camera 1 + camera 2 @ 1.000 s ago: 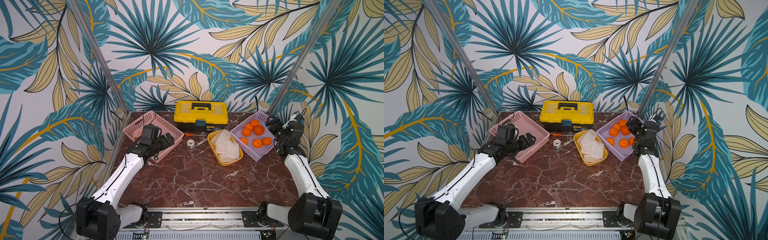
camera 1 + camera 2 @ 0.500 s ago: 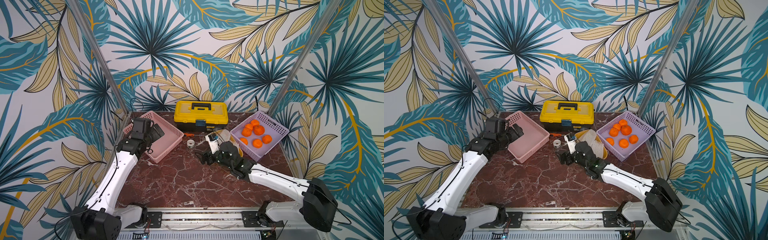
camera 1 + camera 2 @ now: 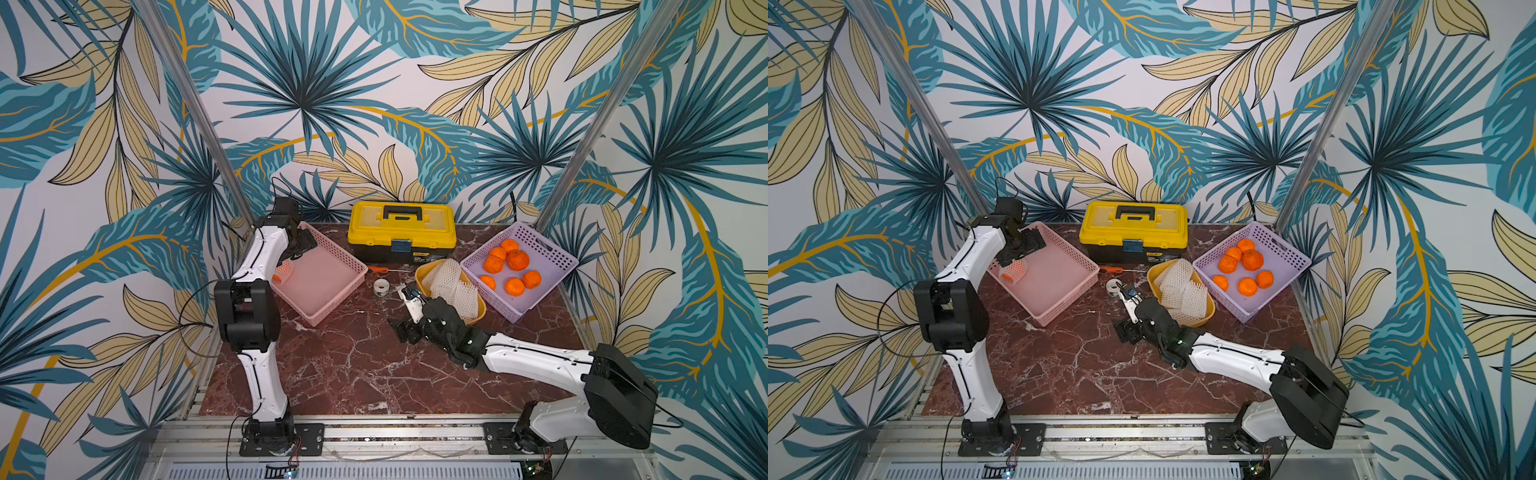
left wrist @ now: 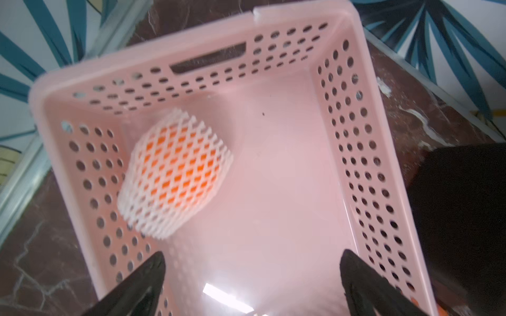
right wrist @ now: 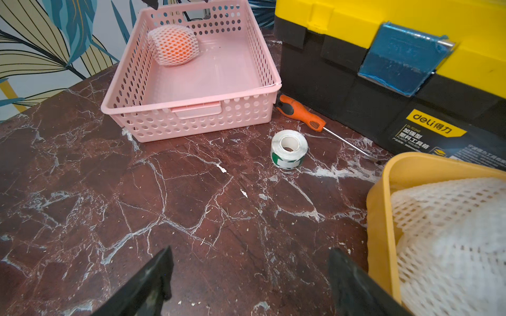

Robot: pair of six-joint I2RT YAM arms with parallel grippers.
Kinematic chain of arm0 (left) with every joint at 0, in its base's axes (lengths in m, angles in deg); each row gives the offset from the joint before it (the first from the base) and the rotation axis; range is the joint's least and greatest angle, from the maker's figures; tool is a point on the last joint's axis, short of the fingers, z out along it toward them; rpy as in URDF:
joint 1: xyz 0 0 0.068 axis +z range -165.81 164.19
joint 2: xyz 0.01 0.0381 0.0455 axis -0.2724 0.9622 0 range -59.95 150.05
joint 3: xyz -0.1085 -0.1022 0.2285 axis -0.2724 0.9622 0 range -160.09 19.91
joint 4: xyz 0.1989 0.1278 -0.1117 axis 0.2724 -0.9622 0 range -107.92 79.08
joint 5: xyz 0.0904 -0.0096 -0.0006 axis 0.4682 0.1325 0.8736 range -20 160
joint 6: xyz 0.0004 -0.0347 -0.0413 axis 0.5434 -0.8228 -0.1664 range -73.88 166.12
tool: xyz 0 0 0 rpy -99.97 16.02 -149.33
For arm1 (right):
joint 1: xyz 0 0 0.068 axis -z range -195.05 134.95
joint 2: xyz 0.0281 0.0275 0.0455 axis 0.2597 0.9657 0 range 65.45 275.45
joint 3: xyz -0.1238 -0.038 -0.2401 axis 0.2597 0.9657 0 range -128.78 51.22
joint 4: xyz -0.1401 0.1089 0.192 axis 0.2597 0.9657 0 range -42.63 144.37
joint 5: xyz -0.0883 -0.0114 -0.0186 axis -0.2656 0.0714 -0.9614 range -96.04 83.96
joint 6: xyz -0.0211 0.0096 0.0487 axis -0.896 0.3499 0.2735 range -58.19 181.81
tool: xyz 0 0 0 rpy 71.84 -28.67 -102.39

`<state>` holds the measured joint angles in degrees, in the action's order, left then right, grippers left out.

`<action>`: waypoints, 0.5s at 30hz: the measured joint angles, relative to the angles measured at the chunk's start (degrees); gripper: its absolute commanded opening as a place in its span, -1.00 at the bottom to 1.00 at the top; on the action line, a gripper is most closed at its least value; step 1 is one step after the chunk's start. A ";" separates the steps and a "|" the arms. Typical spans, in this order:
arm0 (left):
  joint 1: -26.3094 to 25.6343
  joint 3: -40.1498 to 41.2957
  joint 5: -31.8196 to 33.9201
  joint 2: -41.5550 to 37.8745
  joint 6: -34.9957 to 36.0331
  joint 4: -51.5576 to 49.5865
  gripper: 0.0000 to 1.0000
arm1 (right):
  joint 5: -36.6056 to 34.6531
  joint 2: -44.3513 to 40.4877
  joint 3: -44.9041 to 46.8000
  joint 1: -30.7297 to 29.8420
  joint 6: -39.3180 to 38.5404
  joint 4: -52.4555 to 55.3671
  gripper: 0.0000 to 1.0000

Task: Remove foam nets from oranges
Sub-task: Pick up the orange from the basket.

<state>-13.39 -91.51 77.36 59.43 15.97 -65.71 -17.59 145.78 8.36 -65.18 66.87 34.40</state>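
While over the basket (image 4: 356,142), left fingers (image 4: 137,284) apart near the netted orange (image 4: 175,176); right fingers (image 5: 149,281) apart over the counter (image 5: 164,208).

A dark red marble table (image 3: 353,365) with white veins carries six things. A yellow and black toolbox (image 3: 401,230) stands at the back centre. A pink basket (image 3: 340,297) sits at the back left, turned at an angle. A purple basket (image 3: 546,293) sits at the back right. A yellow bowl (image 3: 480,309) sits just beside the purple basket, perhaps touching it. A screwdriver (image 3: 380,270) lies along the toolbox front, its handle near the pink basket's corner. A tape roll (image 3: 380,287) lies flat just in front of the screwdriver.
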 measured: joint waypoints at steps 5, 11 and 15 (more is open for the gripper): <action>1.40 -10.12 2.45 7.23 4.76 -2.62 0.99 | 0.48 0.59 -0.07 0.00 0.00 -0.31 0.78; 3.28 -12.70 5.97 11.02 8.17 -4.55 0.99 | 0.52 1.90 -0.13 0.00 -0.22 -0.31 0.78; 3.82 -12.57 6.95 12.07 8.98 -5.27 0.99 | 0.87 2.69 -0.66 0.00 -0.35 -0.24 0.78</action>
<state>-9.57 -104.07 84.31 71.49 24.95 -70.97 -16.72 148.47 7.71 -65.18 66.52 34.16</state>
